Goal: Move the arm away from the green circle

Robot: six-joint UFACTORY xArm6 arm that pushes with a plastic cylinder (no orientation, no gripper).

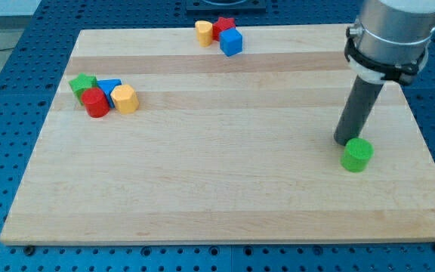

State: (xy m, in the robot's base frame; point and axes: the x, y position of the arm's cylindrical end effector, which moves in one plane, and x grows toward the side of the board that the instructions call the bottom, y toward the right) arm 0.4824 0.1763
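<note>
my tip (343, 141) rests near the desk's right edge, touching or just beside the smooth green circle (357, 154) at its lower right; no jaws, holding nothing.

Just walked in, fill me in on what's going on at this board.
My tip sits on the wooden board, right beside the green circle, just to its upper left, close enough that I can't tell whether they touch. I am to move away from it. Far off at the view's left are a green star, red cylinder, blue triangle and orange block; at the top edge, a yellow block, red star and blue cube.
</note>
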